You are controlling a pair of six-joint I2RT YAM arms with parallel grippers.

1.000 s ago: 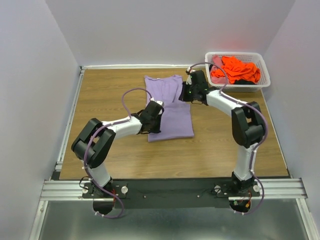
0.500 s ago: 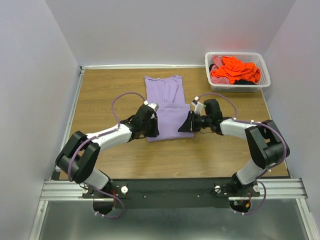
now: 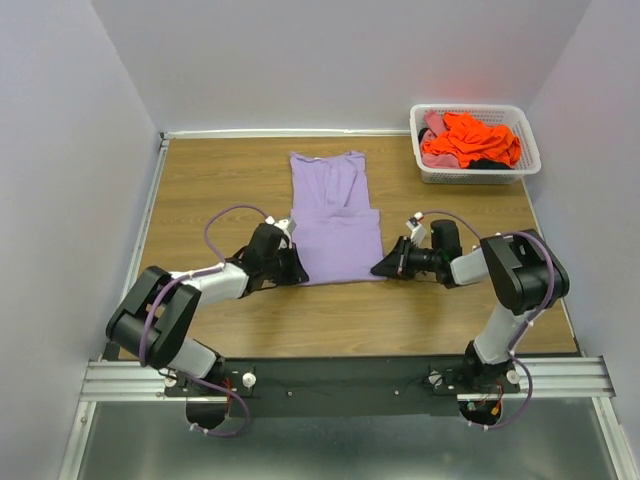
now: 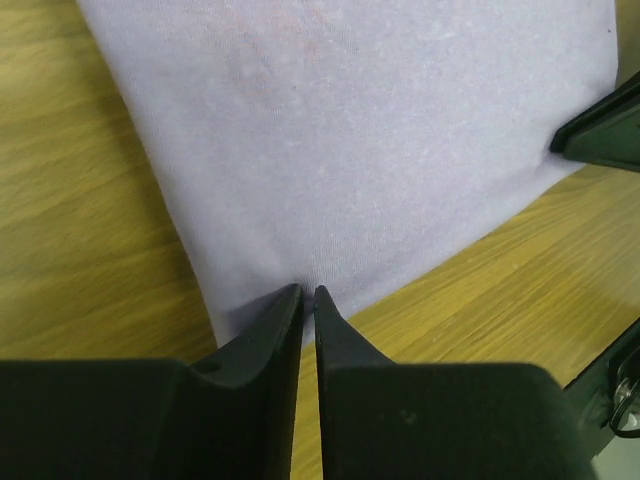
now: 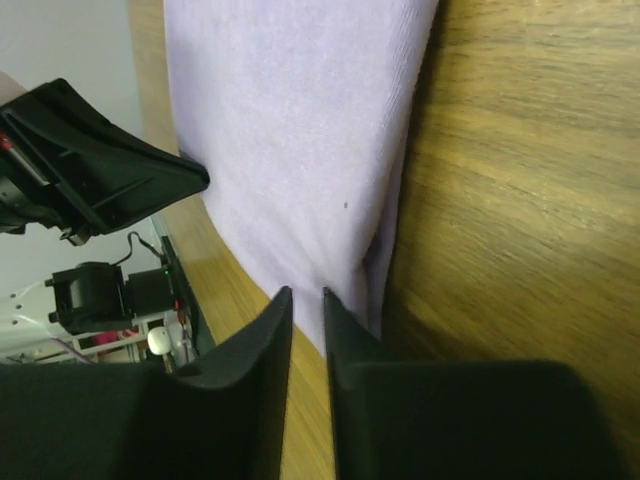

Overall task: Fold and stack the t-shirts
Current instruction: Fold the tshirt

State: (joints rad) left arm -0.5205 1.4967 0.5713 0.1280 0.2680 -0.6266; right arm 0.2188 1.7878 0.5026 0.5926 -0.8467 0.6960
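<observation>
The lavender t-shirt (image 3: 336, 215) lies folded into a long strip on the wooden table. My left gripper (image 3: 292, 270) is low at its near left corner, and the left wrist view shows the jaws (image 4: 308, 292) shut on the hem of the lavender cloth (image 4: 350, 150). My right gripper (image 3: 384, 268) is low at the near right corner, its jaws (image 5: 303, 295) slightly open at the folded edge of the cloth (image 5: 290, 130). Orange t-shirts (image 3: 470, 138) and a pink one (image 3: 433, 125) lie bunched in the basket.
The white lattice basket (image 3: 530, 160) stands at the far right corner of the table. Walls close in the table on the left, back and right. The right gripper's finger (image 4: 600, 130) shows in the left wrist view; the left gripper (image 5: 100, 170) shows in the right wrist view.
Both arms have come down toward me. The right gripper moved from the shirt's far right side to its near right corner; the left gripper slid to the near left corner. The left one closed on the hem.
</observation>
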